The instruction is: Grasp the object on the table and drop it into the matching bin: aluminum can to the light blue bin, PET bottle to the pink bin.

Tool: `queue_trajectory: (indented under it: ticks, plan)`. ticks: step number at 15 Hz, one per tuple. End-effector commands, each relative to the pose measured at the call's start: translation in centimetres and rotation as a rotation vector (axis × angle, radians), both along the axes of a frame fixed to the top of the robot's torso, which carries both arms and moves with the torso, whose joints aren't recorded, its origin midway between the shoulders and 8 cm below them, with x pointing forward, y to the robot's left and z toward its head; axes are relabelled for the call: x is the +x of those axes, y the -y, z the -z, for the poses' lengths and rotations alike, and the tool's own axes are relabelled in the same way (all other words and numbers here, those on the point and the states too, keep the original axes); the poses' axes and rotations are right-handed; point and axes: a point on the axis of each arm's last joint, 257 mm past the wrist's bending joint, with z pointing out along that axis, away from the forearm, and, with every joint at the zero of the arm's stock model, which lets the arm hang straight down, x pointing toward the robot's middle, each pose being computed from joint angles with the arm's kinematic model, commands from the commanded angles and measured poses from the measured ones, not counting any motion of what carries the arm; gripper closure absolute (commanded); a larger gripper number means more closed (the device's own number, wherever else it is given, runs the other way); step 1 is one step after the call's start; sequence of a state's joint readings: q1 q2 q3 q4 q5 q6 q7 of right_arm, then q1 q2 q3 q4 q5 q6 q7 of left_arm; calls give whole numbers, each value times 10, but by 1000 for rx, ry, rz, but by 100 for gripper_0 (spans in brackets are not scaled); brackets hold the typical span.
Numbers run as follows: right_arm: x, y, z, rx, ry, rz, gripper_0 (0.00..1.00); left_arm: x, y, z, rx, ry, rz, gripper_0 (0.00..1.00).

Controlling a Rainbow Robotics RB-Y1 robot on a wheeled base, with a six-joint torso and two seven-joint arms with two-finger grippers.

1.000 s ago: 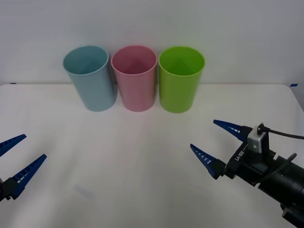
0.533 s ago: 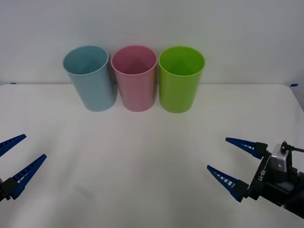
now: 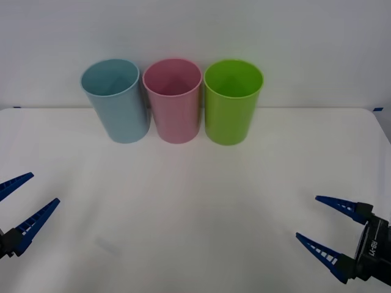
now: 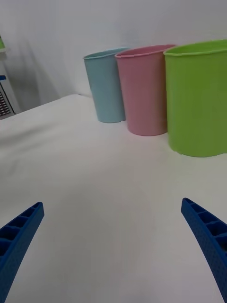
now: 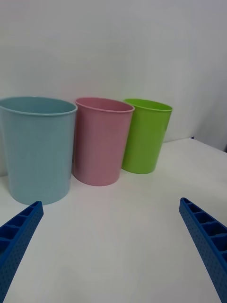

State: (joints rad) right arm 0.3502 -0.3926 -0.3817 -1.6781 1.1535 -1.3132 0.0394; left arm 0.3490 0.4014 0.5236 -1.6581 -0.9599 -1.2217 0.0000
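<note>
The pink bin [image 3: 173, 101] stands at the back of the table, between the light blue bin [image 3: 116, 99] and a lime green bin [image 3: 233, 101]. All three stand upright. The PET bottle is out of view. My right gripper [image 3: 317, 218] hangs open low at the front right, nothing between its fingers. My left gripper [image 3: 30, 192] is open at the front left edge, also holding nothing. The right wrist view has the pink bin [image 4: 144, 90] and light blue bin [image 4: 106, 85] far ahead. The left wrist view faces the pink bin [image 5: 100, 140] and light blue bin [image 5: 35, 147].
The lime green bin [image 4: 197, 97] [image 5: 145, 135] stands right beside the pink one. A white table [image 3: 195, 201] spreads between the grippers and the bins. A plain white wall rises behind the bins.
My right gripper has drawn back toward the front right corner of the table, staying open. The left gripper and the bins have not moved.
</note>
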Motion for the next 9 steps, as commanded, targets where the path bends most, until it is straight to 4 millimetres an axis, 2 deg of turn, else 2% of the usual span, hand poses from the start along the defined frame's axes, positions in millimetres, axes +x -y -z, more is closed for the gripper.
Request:
queue_trajectory:
  ticks: [1,4,9]
  plan:
    - [-7,24,11,15,-25,35,0,0,0,0,0,0,0,0]
    - [-14,35,18,16,-40,49,0,0,0,0,0,0,0,0]
    - [-16,32,18,5,-36,39,0,0,0,0,0,0,0,0]
